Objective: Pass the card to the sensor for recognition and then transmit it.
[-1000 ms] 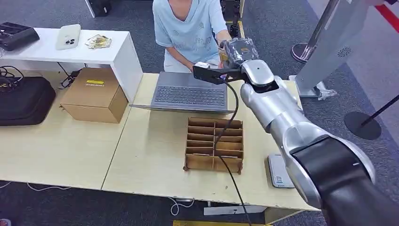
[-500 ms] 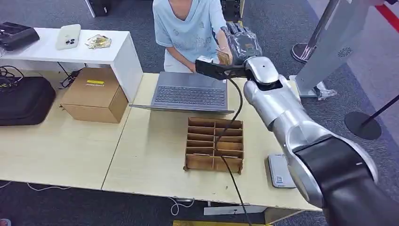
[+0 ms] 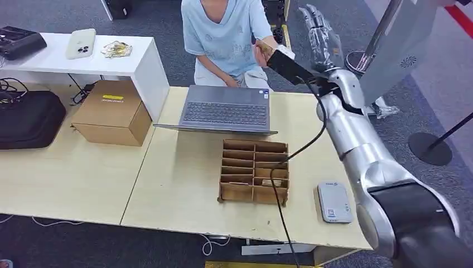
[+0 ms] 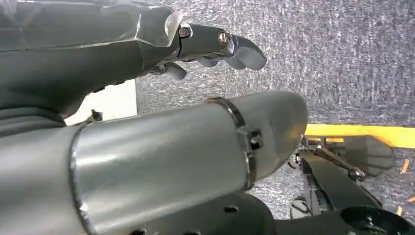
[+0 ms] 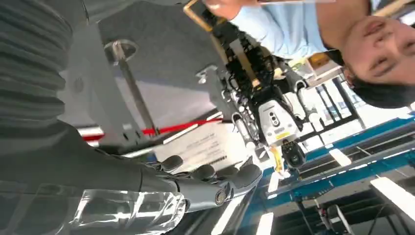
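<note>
Both hands hold nothing: right hand [image 3: 319,33], raised upper right with fingers straight and spread, has seemingly released the card to the person's hand [image 3: 261,52]; left hand [image 4: 215,46] hangs open.

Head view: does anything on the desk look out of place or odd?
One thing: a black cable from the right arm's wrist hangs across the wooden divider box and past the table edge, where it might snag. Whether it touches the box is unclear. Nothing looks spilled or damaged.
</note>
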Robot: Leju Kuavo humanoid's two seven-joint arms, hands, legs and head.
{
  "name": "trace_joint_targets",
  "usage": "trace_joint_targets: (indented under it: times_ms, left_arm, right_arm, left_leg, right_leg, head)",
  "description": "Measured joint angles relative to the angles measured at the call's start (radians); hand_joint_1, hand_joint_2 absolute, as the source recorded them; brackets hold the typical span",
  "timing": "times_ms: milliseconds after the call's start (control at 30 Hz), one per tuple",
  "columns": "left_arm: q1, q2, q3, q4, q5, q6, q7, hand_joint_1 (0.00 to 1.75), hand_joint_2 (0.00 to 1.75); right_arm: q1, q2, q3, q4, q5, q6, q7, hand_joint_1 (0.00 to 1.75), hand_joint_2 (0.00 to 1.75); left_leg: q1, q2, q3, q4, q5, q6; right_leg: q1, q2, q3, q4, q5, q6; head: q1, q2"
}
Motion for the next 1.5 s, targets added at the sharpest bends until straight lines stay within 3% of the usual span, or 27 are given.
trace_joint_targets:
  times_ms: [267,600,767,1000,1500]
  left_arm:
    - [0.014,0.001,0.01,0.0,0.03,0.007,-0.017,0.0,0.0]
    - [0.023,0.002,0.019,0.0,0.041,0.004,-0.018,0.0,0.0]
    - [0.024,0.002,0.021,0.0,0.05,0.002,-0.018,0.0,0.0]
    - [0.025,0.001,0.023,0.0,0.052,0.002,-0.018,0.0,0.0]
    - [0.024,-0.001,0.023,0.0,0.067,0.002,-0.017,0.0,0.0]
  right_arm:
    - [0.3,-0.109,-0.076,-0.385,-0.27,0.075,-0.044,0.0,1.75]
    - [0.662,-0.192,-0.245,-0.763,-0.436,0.15,-0.082,0.0,1.75]
    - [0.806,-0.194,-0.297,-0.884,-0.504,0.183,-0.106,0.0,1.75]
    - [0.917,-0.172,-0.339,-0.995,-0.585,0.242,-0.107,0.0,1.75]
    - [1.019,-0.108,-0.357,-1.118,-0.557,0.318,-0.111,0.0,1.75]
  left_leg:
    - [0.0,-0.002,-0.001,0.0,-0.001,0.001]
    - [0.0,-0.001,-0.002,0.0,-0.002,0.002]
    - [0.0,-0.001,-0.002,-0.001,-0.002,0.002]
    - [0.0,-0.001,-0.002,-0.001,-0.003,0.002]
    - [0.0,0.0,-0.002,-0.001,-0.003,0.002]
  right_leg:
    - [0.0,-0.002,0.0,-0.001,-0.001,0.0]
    - [0.0,-0.002,-0.001,-0.001,-0.001,0.001]
    - [0.0,-0.002,-0.001,-0.001,-0.001,0.001]
    - [0.0,-0.002,0.0,-0.001,-0.001,0.001]
    - [0.0,-0.001,0.0,-0.001,-0.001,0.001]
  head:
    - [0.0,0.0]
    - [0.0,0.0]
    - [0.0,0.0]
    - [0.0,0.0]
    - [0.0,0.0]
